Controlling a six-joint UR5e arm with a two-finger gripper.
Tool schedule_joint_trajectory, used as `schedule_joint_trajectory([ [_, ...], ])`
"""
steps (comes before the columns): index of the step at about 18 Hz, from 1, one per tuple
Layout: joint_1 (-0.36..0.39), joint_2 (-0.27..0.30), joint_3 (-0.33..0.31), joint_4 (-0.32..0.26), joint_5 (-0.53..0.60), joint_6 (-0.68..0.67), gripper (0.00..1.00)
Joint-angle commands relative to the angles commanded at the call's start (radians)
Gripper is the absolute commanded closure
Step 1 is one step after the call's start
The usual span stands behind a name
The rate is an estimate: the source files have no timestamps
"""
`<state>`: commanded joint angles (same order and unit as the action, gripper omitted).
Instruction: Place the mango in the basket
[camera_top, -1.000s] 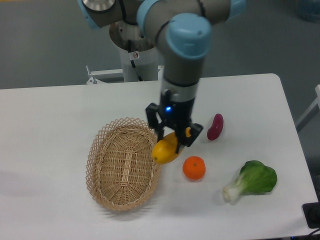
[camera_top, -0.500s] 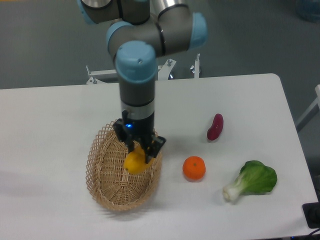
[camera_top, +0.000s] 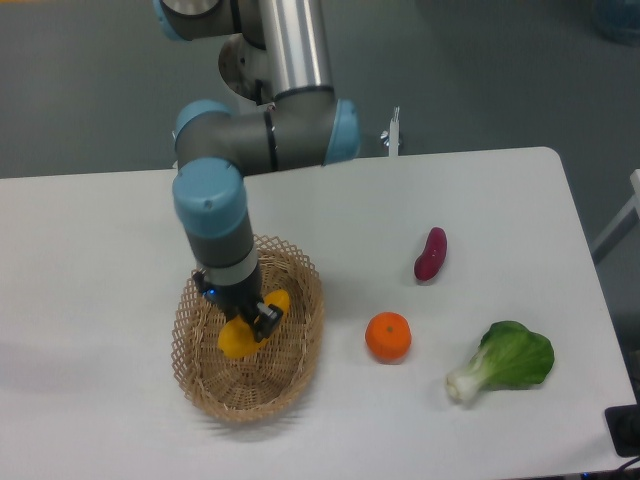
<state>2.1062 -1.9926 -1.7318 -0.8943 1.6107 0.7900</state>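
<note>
Jaws of gripper (camera_top: 240, 313) clamped on mango (camera_top: 243, 331), mango being lowered above basket (camera_top: 300, 345)

woven wicker basket (camera_top: 300, 345), smooth mango (camera_top: 238, 334)

A white table (camera_top: 500, 190) with rounded corners fills most of the view under even, soft light. Beyond its far edge lies a grey floor (camera_top: 90, 90). A pale metal bracket (camera_top: 392, 130) stands at the far edge, and a blue object (camera_top: 617, 18) shows far right.
</note>
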Motion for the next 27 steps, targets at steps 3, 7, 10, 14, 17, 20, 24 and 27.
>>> schedule_joint_trajectory([
  [3, -0.02, -0.008, -0.014, 0.002, 0.0, 0.0, 0.47],
  [7, -0.022, -0.008, -0.012, 0.002, 0.0, -0.002, 0.33],
  [10, -0.022, -0.008, -0.008, 0.006, 0.0, 0.0, 0.0],
  [14, -0.02, 0.006, 0.008, 0.006, 0.0, -0.002, 0.0],
  [17, -0.012, 0.015, 0.049, 0.003, 0.003, -0.002, 0.0],
  [20, 0.041, 0.029, 0.095, -0.009, 0.002, 0.012, 0.0],
  [24, 0.13, 0.046, 0.185, -0.096, -0.002, 0.078, 0.0],
  [27, 0.205, 0.067, 0.257, -0.213, -0.009, 0.17, 0.0],
])
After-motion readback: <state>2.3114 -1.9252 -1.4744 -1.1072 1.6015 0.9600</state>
